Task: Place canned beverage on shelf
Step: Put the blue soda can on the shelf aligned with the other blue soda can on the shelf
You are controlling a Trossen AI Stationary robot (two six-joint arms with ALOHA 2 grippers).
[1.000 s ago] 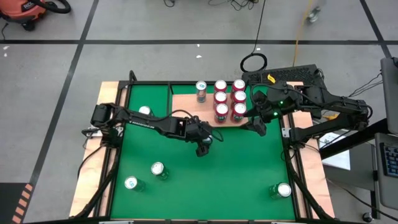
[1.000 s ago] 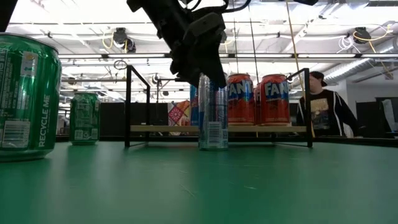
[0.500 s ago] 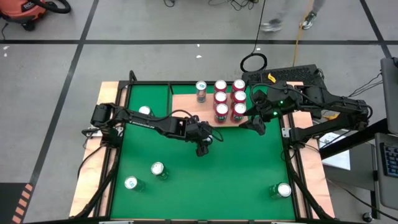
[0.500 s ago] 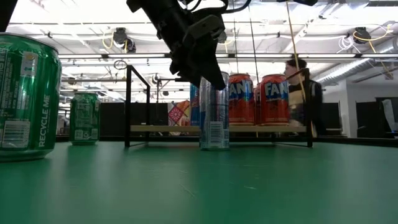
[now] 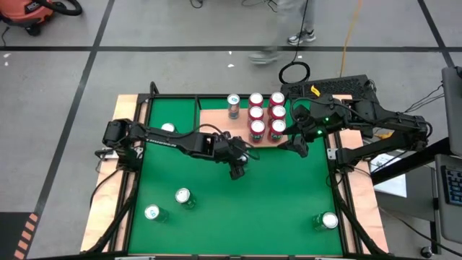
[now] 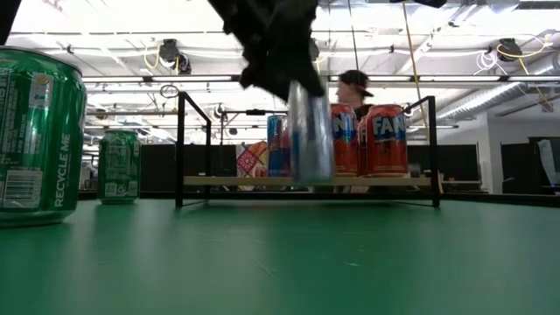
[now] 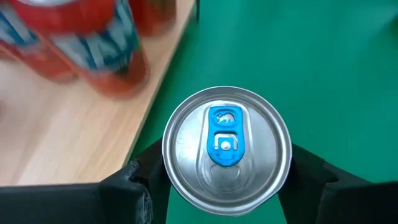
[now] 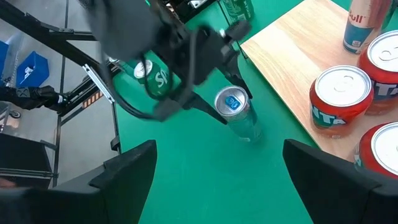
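Note:
A slim silver can (image 6: 311, 131) with a blue tab (image 7: 225, 135) hangs above the green table (image 5: 281, 195), just in front of the shelf. My left gripper (image 5: 238, 163) is shut on it. The shelf (image 5: 216, 123) is a light-wood board with a black rail at the table's far side. On it stand several orange cans (image 5: 266, 119) and one slim can (image 5: 233, 105). My right gripper (image 5: 296, 144) hovers open by the shelf's right end, with nothing between its fingers (image 8: 134, 174). My left gripper pinches the slim can's upper wall just under the rim (image 7: 168, 171), one finger (image 7: 140, 180) on each of two opposite sides. The fingers slant down from the table's left side. The can (image 6: 311, 162) is lifted clear of the table, about upright, its body hanging below the fingers.
Green cans stand on the table at the far left (image 5: 167, 128), the near left (image 5: 183, 196) (image 5: 151, 213) and the near right (image 5: 328, 220). One looms close in the low view (image 6: 39, 136). A person (image 6: 354, 87) walks behind the table.
My left gripper has risen with the slim can. The can stood on the table in front of the shelf and now hangs clear of it. A person has walked across behind the table.

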